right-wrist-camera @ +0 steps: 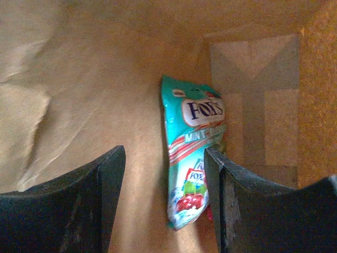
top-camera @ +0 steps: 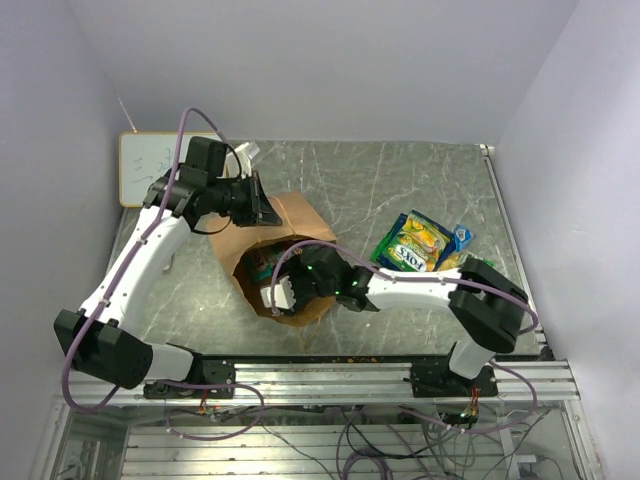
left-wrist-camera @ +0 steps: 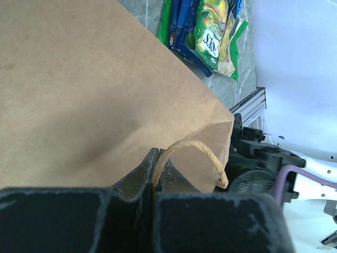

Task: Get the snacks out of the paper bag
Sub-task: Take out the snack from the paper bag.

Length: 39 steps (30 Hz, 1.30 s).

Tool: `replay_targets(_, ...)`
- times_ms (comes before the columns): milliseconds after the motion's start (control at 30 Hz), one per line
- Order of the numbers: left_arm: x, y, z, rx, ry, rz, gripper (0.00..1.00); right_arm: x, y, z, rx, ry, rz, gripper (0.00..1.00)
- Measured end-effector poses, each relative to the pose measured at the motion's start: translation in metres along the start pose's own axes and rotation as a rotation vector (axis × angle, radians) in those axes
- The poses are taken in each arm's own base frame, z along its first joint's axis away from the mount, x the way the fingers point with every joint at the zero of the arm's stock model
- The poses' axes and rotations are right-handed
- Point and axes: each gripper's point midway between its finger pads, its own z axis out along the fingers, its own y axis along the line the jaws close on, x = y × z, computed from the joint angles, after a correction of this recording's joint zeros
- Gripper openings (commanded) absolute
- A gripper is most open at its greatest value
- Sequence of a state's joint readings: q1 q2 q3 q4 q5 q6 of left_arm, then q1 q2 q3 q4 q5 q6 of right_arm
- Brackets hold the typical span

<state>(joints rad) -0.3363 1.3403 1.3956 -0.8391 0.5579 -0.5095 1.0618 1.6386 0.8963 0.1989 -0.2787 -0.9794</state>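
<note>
Kraft-brown paper bag (top-camera: 300, 215) sits on the grey table (top-camera: 400, 170) w/ its mouth open toward the top cam. Can't tell if it stands straight or leans.

Left gripper (left-wrist-camera: 158, 158) is clamped tight, fingers narrow, on the bag's twisted paper handle (left-wrist-camera: 197, 153). The cord runs straight into the slit between the fingertips, and the bag wall spreads out just beyond them. Probably held that way to keep the mouth pulled open and stop the bag sliding while the other arm works inside.

Right gripper (right-wrist-camera: 163, 155) is down inside the bag, fingers apart at a middling width w/ bare paper and the lower part of a packet showing between them. One teal Fox's mint packet (right-wrist-camera: 187, 132) lies flat against the inner wall. It is just ahead of the fingertips and off to the right-finger side, its near edge tucked behind that finger. The folded bag bottom shows further right of it.

Other snack packets (top-camera: 420, 243), green, yellow and blue, are piled on the table outside the bag, well apart from both sets of fingers. So the job looks mostly done, w/ at least this one packet left.

Next move, as I judge it: shift the right fingers toward the packet so they straddle an edge, then pinch. Glossy foil lying flat on paper may slip or drag the wall.

White whiteboard (top-camera: 150, 168) is behind the left arm, not involved.
</note>
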Motion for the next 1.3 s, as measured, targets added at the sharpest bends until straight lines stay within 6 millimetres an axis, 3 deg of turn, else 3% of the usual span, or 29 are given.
replay_targets(167,-0.005,-0.005,-0.006,0.004,-0.009,0.038,0.07,0.014,-0.015,0.026,0.039,0.071,-0.057,0.61)
replay_targets(400,-0.005,-0.006,-0.009,0.002,-0.005,0.056,0.07,0.028,-0.033,0.044,0.073,0.150,-0.125,0.59)
replay_targets(700,-0.004,-0.005,-0.007,-0.002,0.016,0.047,0.07,0.058,-0.018,0.058,0.047,0.239,-0.136,0.60)
replay_targets(800,-0.003,-0.006,-0.007,0.001,0.019,0.046,0.07,0.065,-0.020,0.066,0.069,0.260,-0.133,0.57)
replay_targets(900,-0.002,-0.006,-0.008,0.000,0.023,0.044,0.07,0.070,-0.030,0.076,0.105,0.282,-0.136,0.49)
replay_targets(1067,-0.002,-0.007,-0.011,-0.001,0.023,0.051,0.07,0.079,-0.037,0.090,0.123,0.307,-0.136,0.19)
replay_targets(1233,-0.006,-0.012,-0.016,0.002,0.002,0.072,0.07,0.078,-0.045,0.090,0.138,0.309,-0.128,0.02)
replay_targets(1300,-0.006,-0.012,-0.018,-0.001,-0.006,0.076,0.07,0.077,-0.046,0.088,0.137,0.307,-0.123,0.00)
